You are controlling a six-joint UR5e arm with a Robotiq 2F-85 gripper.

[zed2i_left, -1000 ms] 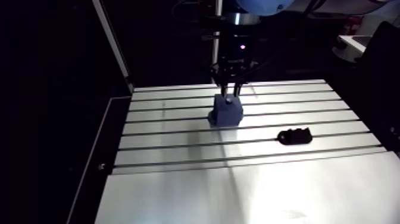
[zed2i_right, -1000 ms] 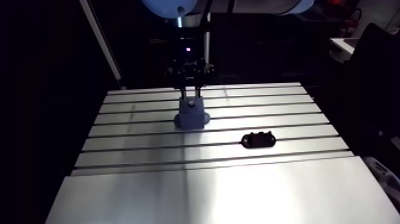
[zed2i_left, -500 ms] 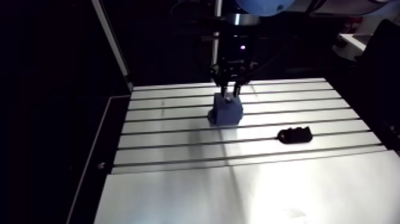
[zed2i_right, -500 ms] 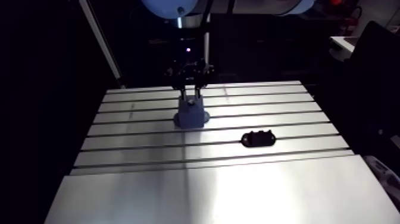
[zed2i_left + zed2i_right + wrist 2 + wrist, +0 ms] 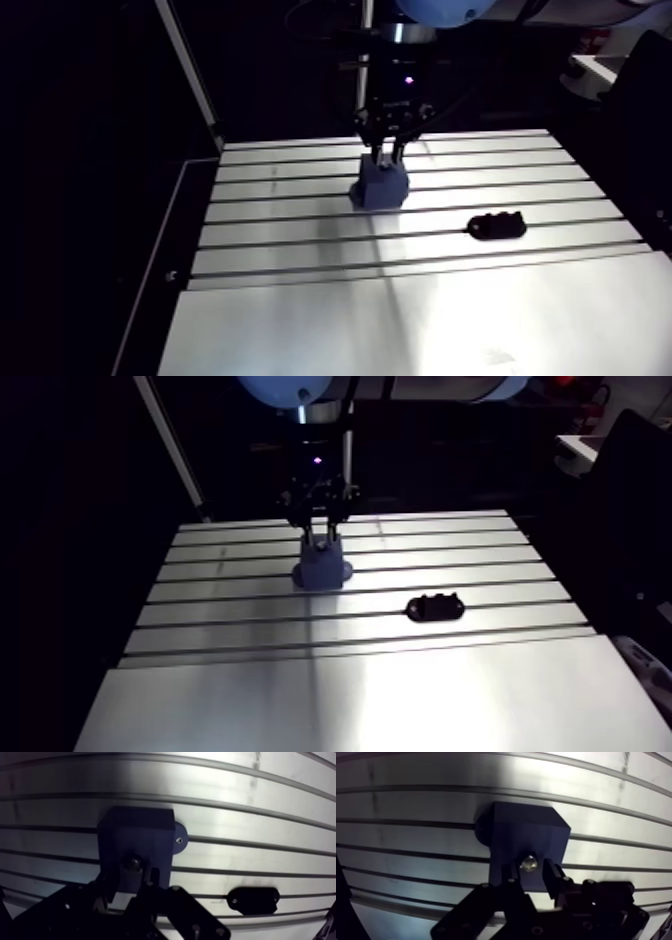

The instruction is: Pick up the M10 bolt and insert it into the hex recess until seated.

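Observation:
A dark blue block (image 5: 380, 187) stands on the slotted aluminium table (image 5: 300, 300), towards its back. In the wrist view the block (image 5: 528, 834) lies just ahead of the fingers. The M10 bolt (image 5: 529, 863) shows as a shiny round end at the block's top face, upright between the two fingers. My gripper (image 5: 531, 869) hangs straight over the block, its fingers open around the bolt with a gap on both sides. In the arm view the gripper (image 5: 385, 155) touches down on the block's top. The hex recess is hidden by the bolt and fingers.
A small black part (image 5: 497, 227) lies on the table to the right of the block, also in the wrist view as the black part (image 5: 252, 900). A round base flange with a screw (image 5: 179, 840) sticks out from the block. T-slots run across the table.
The arm view has shifted slightly. The gripper stays at the block's top with the bolt between its fingers; the block and the black part have not moved.

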